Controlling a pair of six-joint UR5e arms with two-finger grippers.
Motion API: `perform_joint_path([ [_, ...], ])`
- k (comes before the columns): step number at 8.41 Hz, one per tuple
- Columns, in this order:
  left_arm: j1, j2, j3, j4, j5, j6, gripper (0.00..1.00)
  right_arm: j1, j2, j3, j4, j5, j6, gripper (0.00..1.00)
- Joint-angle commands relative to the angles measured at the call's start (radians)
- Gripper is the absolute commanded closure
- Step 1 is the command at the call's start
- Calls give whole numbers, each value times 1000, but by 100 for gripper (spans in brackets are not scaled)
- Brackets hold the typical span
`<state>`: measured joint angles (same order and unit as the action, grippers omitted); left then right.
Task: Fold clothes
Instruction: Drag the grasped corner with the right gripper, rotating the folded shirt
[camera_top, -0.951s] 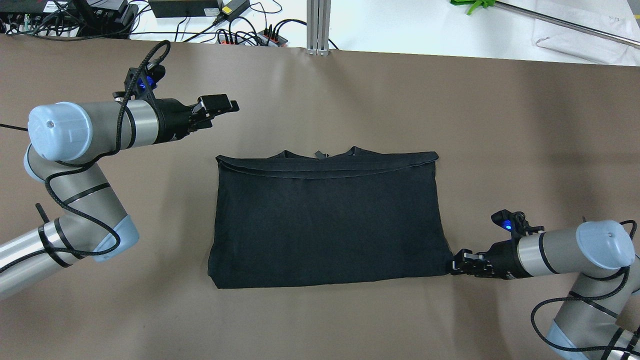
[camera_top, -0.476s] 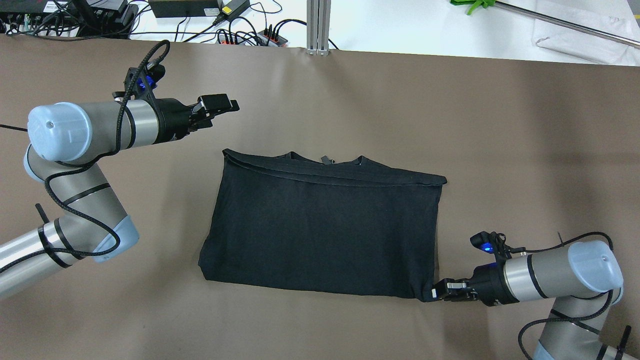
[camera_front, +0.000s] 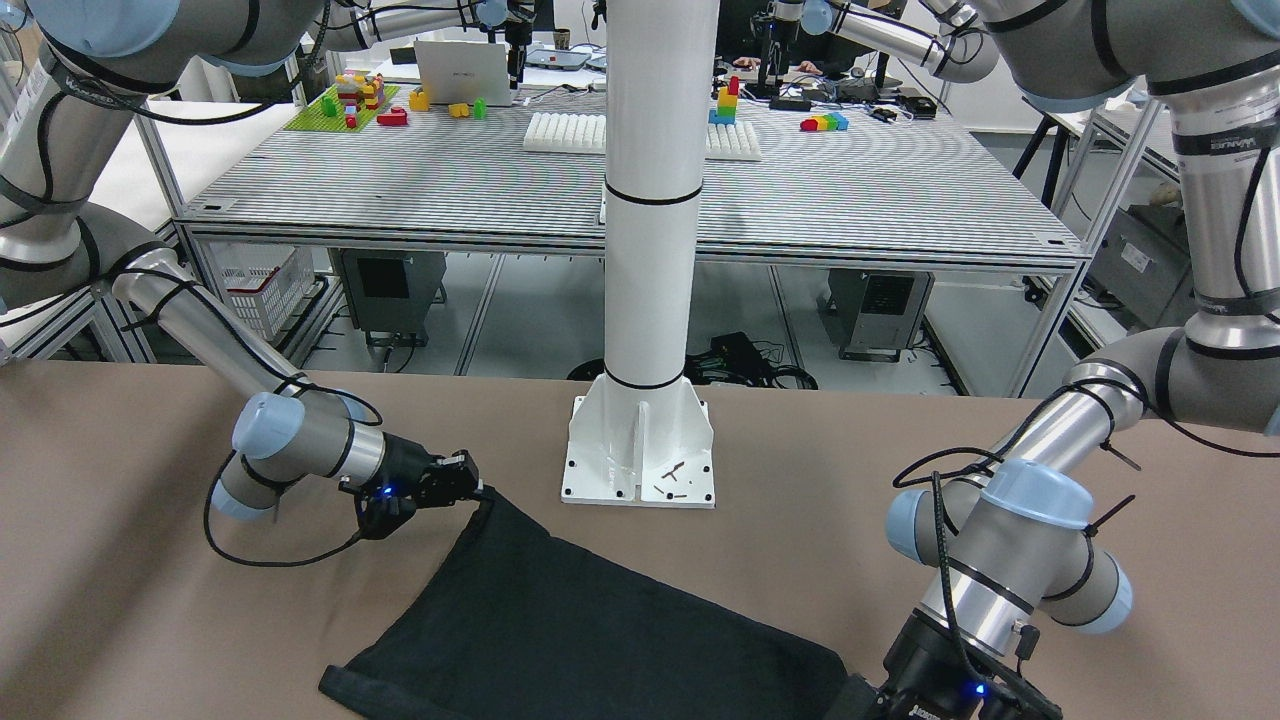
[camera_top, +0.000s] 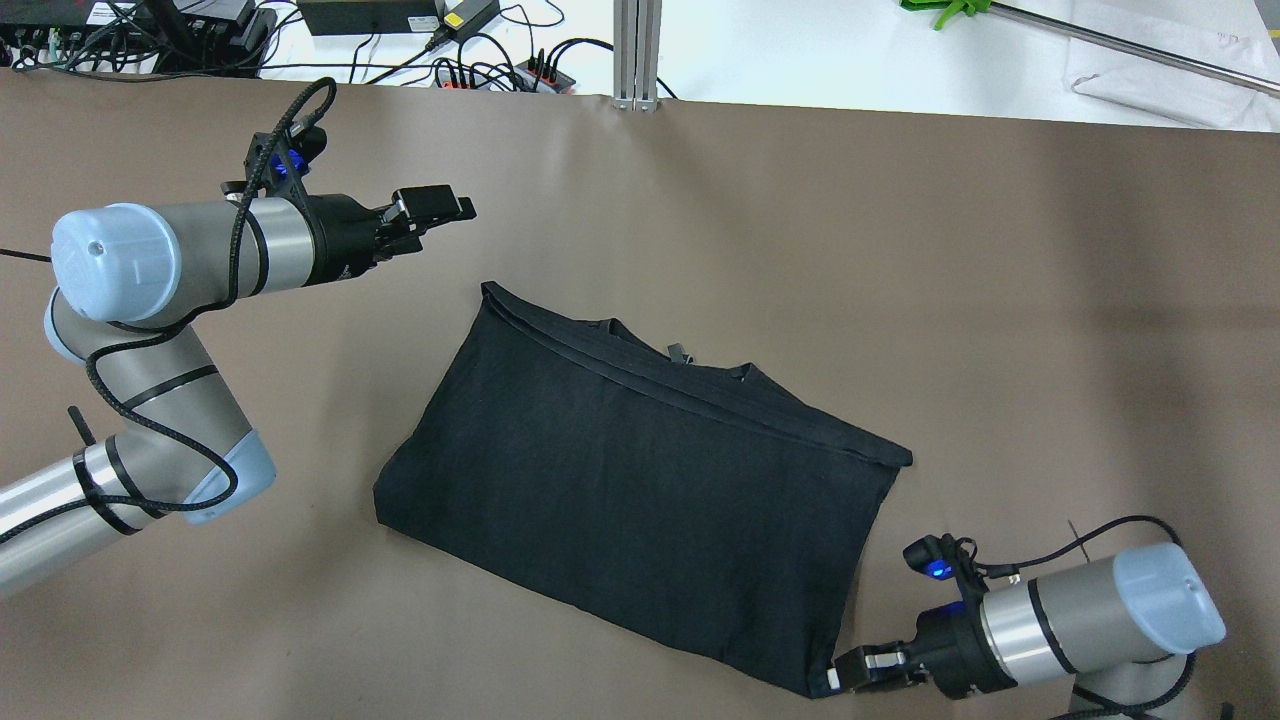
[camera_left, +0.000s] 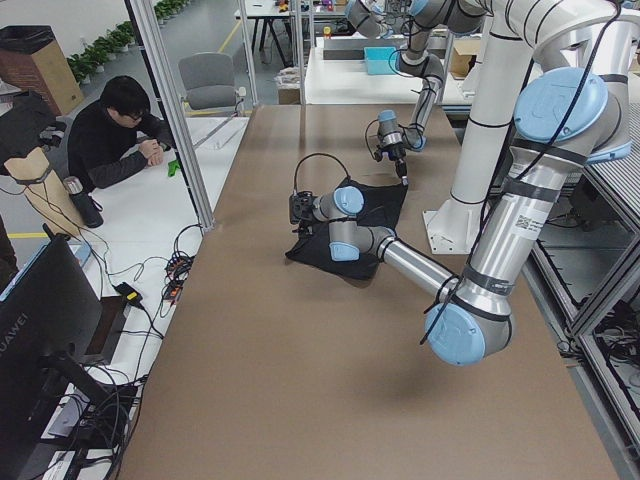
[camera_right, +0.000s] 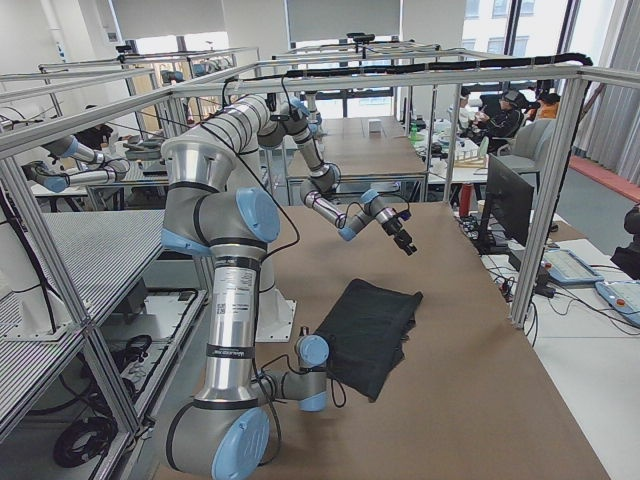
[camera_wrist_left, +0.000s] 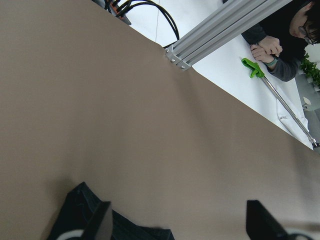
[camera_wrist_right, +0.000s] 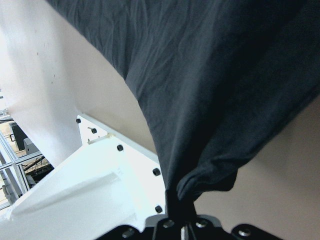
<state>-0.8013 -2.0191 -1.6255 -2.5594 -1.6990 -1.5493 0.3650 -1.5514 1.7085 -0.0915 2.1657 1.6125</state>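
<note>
**Black garment swung askew by its pinched corner**

On the table (camera_top: 900, 250) the garment (camera_top: 640, 480) lay square to the edge a second ago. It now slants outward from the white base plate (camera_front: 640, 450), with the folded layers undisturbed. The right gripper (camera_top: 835, 678), clamped tight on one corner, has dragged that corner in near the plate; I judge this a turning pull ahead of the next fold, not a fold itself. The left gripper (camera_top: 440, 205) has not moved, hanging well apart from the plate near the garment's opposite corner. The overhead view gives the whole skewed outline but no plate. The right wrist view shows fabric bunched between the shut jaws. The left wrist view shows the left jaws spread wide and empty.
</note>
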Motion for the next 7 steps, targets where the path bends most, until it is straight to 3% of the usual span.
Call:
perform_joint_path([
  [1, -1, 11, -1, -1, 38, 0, 6, -217, 23, 58, 4, -84, 9, 100],
  [2, -1, 13, 1, -1, 38, 0, 6, -237, 43, 57, -2, -90, 7, 100],
  [3, -1, 14, 4, -1, 38, 0, 6, -238, 50, 48, 4, -90, 9, 75],
  [4, 1, 11, 6, -1, 38, 0, 6, -235, 59, 46, 9, -92, 10, 6],
  [7, 1, 7, 15, 4, 38, 0, 6, -178, 51, 54, 9, -84, 10, 6],
])
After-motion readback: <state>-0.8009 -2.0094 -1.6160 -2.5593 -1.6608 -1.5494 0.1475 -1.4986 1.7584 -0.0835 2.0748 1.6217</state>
